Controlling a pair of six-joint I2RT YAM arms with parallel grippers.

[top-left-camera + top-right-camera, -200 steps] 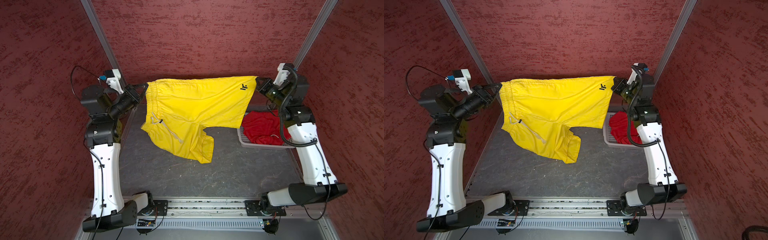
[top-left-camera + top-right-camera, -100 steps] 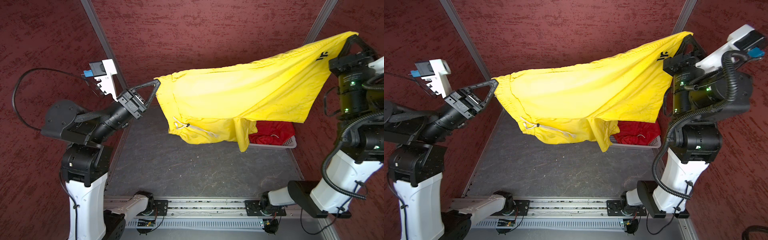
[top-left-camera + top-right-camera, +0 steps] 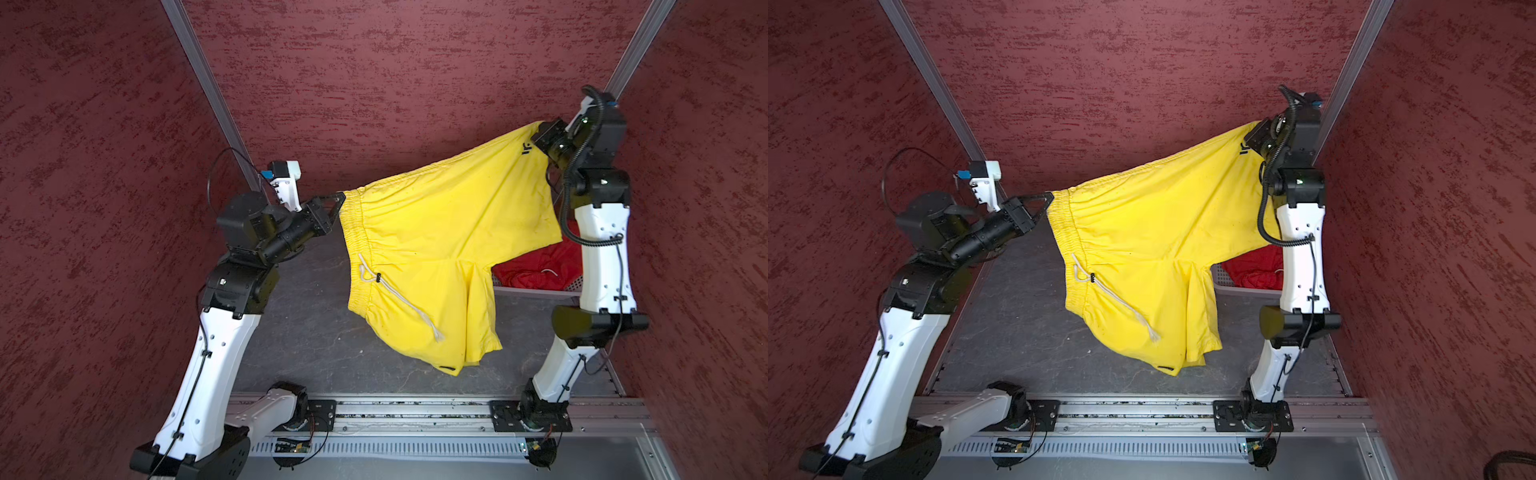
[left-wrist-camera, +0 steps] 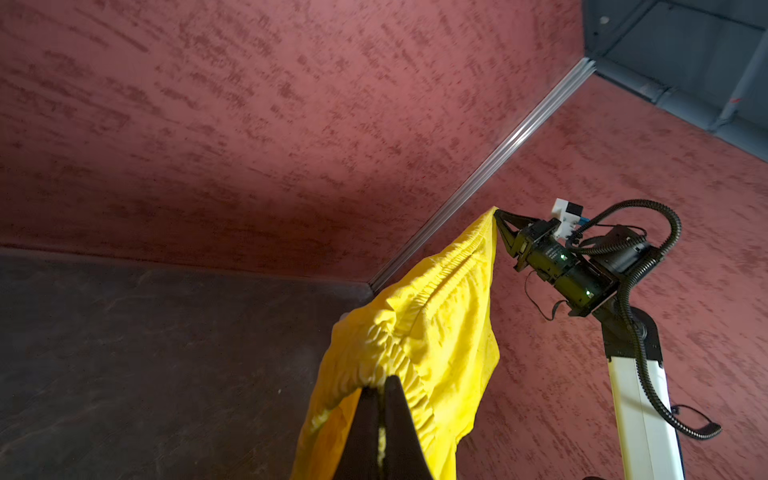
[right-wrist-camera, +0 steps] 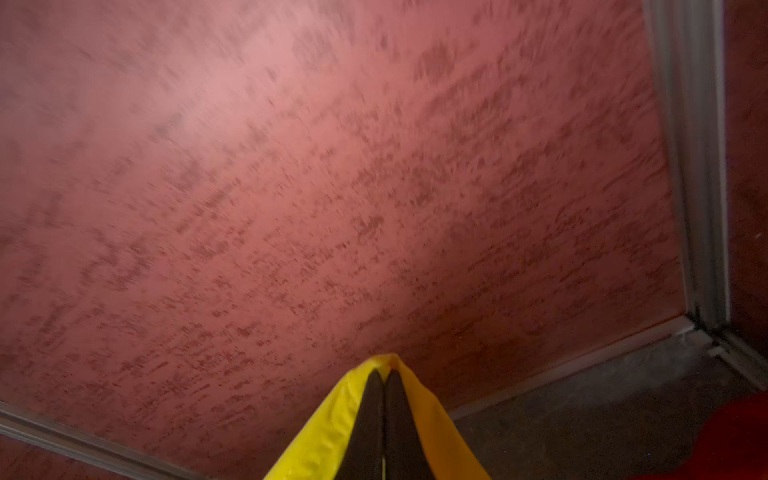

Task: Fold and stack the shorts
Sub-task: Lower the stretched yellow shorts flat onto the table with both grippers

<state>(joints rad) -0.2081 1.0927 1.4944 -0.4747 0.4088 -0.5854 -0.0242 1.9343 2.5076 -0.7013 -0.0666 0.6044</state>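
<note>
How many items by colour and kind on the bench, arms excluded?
bright yellow cloth shorts: 1
bright red cloth shorts: 1
white perforated plastic basket: 1
Total: 3

The bright yellow cloth shorts [image 3: 436, 249] hang in front of the bright red cloth shorts [image 3: 536, 266] and the white perforated plastic basket [image 3: 536, 293]. In both top views only a part of each shows, and the white right arm [image 3: 602, 249] covers more of them. The small black mark [image 3: 527, 147] on the yellow cloth is too small to read. In the right wrist view the textured dark red wall [image 5: 291, 187] is blurred. The edge there cuts off the black jaws and a red patch [image 5: 731, 440]. In the left wrist view the edge cuts off the jaws too.
</note>
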